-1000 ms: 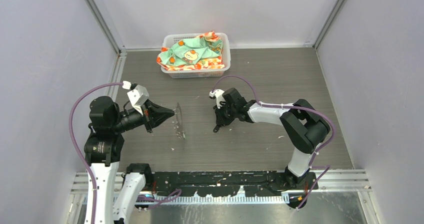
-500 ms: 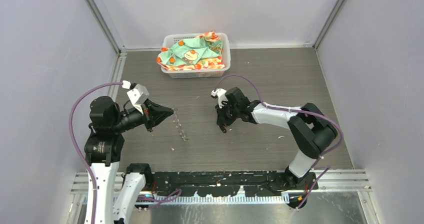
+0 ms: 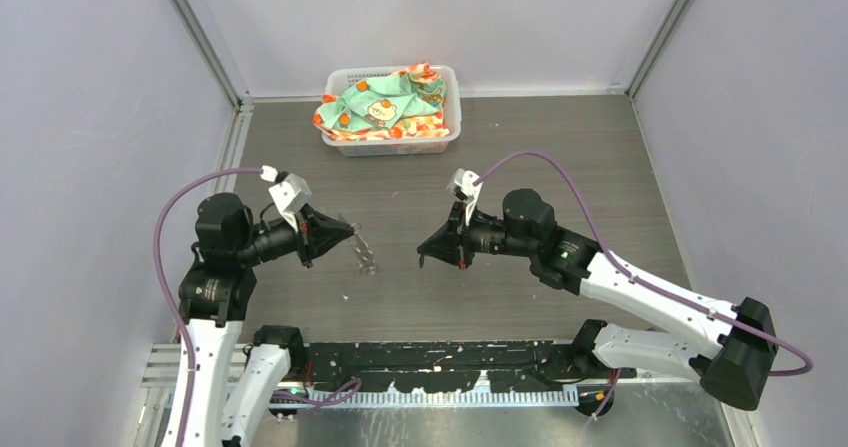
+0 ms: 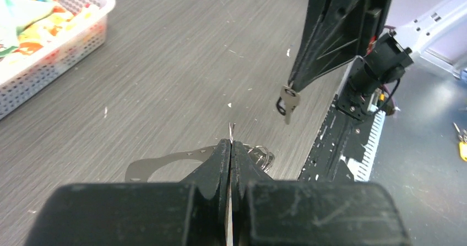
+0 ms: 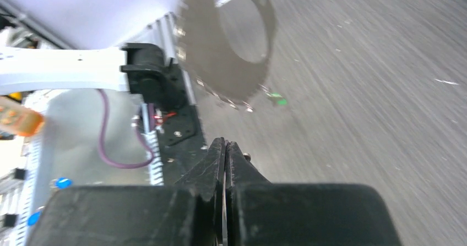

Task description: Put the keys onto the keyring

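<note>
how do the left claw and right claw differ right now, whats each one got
The left claw is shut on the keyring, a wide, thin, toothed silver loop. The right claw is shut on a small metal key that hangs from its tips. The left claw points rightward and the right claw leftward, so their tips face each other. Both are shut and each holds one part of the job.

The top camera sits high behind the arm bases (image 3: 440,362), looking down on the table (image 3: 560,167). The left wrist camera peers along its fingers (image 4: 215,169) toward the right gripper (image 4: 293,85), its key (image 4: 287,102) and the basket (image 4: 66,42). The right wrist camera faces back, close on the blurred keyring (image 5: 195,48). Only the top camera shows from above.
</note>
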Available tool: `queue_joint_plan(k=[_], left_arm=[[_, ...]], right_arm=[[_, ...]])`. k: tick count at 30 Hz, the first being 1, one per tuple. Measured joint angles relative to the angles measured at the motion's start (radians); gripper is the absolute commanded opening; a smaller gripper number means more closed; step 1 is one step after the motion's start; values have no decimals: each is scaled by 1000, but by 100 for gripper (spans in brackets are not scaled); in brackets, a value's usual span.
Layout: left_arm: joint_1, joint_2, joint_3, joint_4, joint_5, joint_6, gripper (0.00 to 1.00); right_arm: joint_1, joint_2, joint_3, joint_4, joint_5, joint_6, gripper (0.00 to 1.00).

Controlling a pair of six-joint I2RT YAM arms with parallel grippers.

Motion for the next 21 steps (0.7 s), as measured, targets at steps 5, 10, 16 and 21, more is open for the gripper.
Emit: queue_joint_plan(k=[5, 10, 16, 21], left_arm=[[-124, 22, -11, -1, -49, 41, 0], [-231, 43, -11, -2, -104, 93, 1], [-277, 44, -12, 2, -150, 122, 0], [-283, 30, -34, 32, -182, 89, 1]], right_arm=[[60, -30, 4, 37, -26, 68, 1], [76, -22, 4, 119, -48, 132, 1], [84, 22, 10, 247, -72, 206, 1], [91, 66, 11, 319, -82, 250, 1]])
